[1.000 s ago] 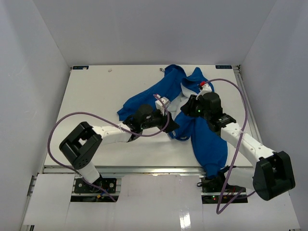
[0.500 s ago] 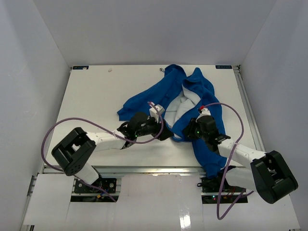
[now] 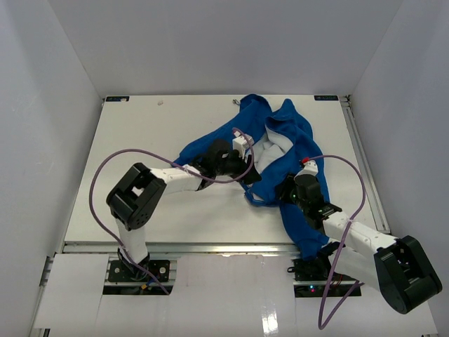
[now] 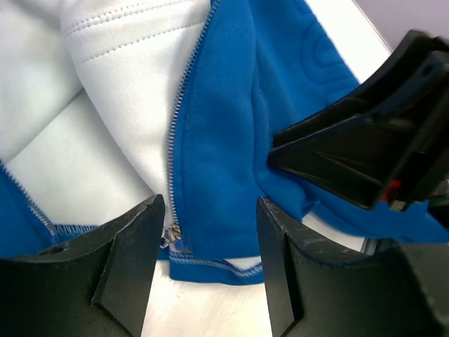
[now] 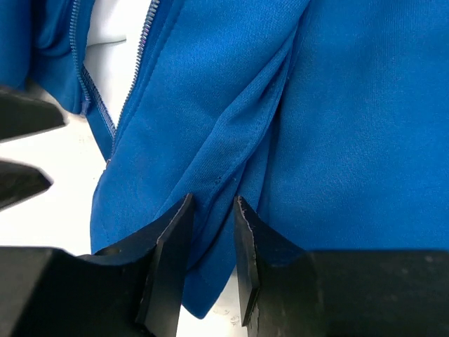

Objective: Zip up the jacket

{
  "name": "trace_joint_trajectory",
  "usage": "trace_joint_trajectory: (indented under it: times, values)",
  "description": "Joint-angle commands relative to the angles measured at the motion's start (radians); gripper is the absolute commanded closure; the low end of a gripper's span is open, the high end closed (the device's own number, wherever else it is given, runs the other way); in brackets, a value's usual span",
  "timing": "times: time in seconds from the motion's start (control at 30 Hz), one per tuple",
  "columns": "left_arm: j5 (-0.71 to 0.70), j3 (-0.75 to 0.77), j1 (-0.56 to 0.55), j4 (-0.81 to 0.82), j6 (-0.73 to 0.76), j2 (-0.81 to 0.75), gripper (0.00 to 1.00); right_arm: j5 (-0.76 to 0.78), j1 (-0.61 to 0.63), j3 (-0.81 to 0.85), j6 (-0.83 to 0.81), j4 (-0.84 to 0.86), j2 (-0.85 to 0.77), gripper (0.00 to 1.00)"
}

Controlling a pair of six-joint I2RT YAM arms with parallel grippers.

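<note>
Left arm has swung in over the hem.
My left pincer (image 4: 210, 203) hangs wide open, empty, above the zipper (image 4: 172, 175) bottom; the jacket (image 3: 303, 137) lies unzipped on the tabletop (image 3: 140, 133); my right pincer (image 5: 214, 203) stays nipped on a blue fold.

blue jacket (image 3: 298, 137) crumpled across far right part of white table (image 3: 140, 133), pale lining showing at middle. left gripper (image 3: 248, 178) over near hem by opening; right gripper (image 3: 282, 189) near it, on blue fabric.
</note>
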Motion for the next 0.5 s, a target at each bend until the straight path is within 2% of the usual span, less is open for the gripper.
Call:
trace_joint_trajectory:
  times: [0.0,0.07,0.17,0.37,0.47]
  values:
    - [0.179,0.142,0.062,-0.104,0.089,0.083,0.36,0.019,0.002,-0.001,-0.023,0.057,-0.006,0.64]
    - [0.268,0.173,0.076,-0.120,0.103,0.117,0.36,0.005,0.002,-0.001,-0.030,0.066,-0.002,0.64]
    - [0.328,0.198,0.077,-0.148,0.135,0.145,0.36,-0.009,0.002,-0.001,-0.036,0.082,0.002,0.64]
    - [0.337,0.240,0.077,-0.194,0.167,0.218,0.36,-0.026,0.002,-0.001,-0.047,0.085,-0.007,0.63]
    - [0.389,0.267,0.077,-0.196,0.175,0.254,0.37,-0.024,0.002,-0.005,-0.049,0.084,-0.020,0.62]
